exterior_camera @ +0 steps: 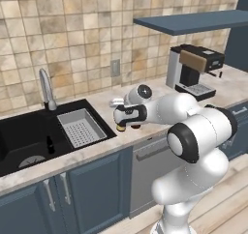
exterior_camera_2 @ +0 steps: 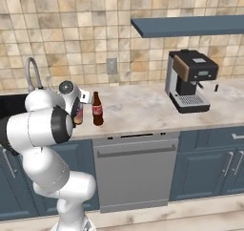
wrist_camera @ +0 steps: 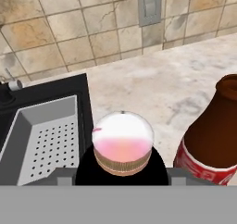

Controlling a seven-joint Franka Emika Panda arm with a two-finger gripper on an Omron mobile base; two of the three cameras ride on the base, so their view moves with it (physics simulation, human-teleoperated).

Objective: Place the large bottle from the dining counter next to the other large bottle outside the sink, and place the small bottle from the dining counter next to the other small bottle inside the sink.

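Observation:
The large bottle [wrist_camera: 122, 142], pink with a white band, stands upright on the wall counter just right of the sink [exterior_camera: 19, 131]. My gripper [wrist_camera: 122, 170] is shut on it, dark fingers flanking it on both sides. From the side, the large bottle [exterior_camera_2: 78, 115] is half hidden by my hand [exterior_camera_2: 80, 103]. Close to its right stands a dark brown bottle [exterior_camera_2: 97, 110] with a red label [wrist_camera: 210, 142], apart from it. A tiny dark bottle [exterior_camera: 50, 144] stands inside the black basin. The dining counter is out of view.
A grey perforated drain tray [exterior_camera: 80, 127] fills the sink's right end, with the steel tap [exterior_camera: 46, 88] behind it. A coffee machine [exterior_camera_2: 190, 79] stands at the far right under a blue shelf [exterior_camera_2: 190, 26]. A wall socket [wrist_camera: 149, 5] sits on the tiles.

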